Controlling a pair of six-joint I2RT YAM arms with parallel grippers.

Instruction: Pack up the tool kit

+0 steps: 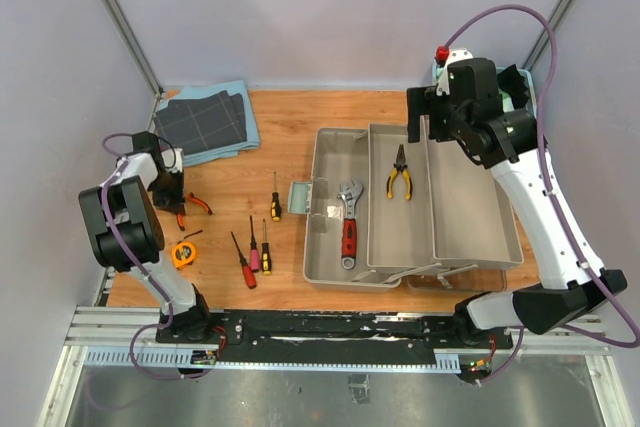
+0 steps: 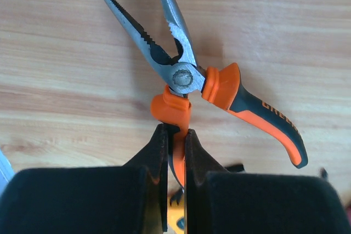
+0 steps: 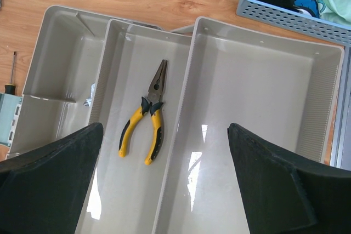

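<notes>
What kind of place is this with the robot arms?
Probably a robot lab test booth, not a real workshop: plain white walls box in a wooden tabletop, black-and-white robot arms, left and right, are bolted to a black metal rail, and an open grey-beige plastic toolbox waits.

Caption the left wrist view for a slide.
Left gripper shut on one handle of orange pliers being lifted off the table.
</notes>
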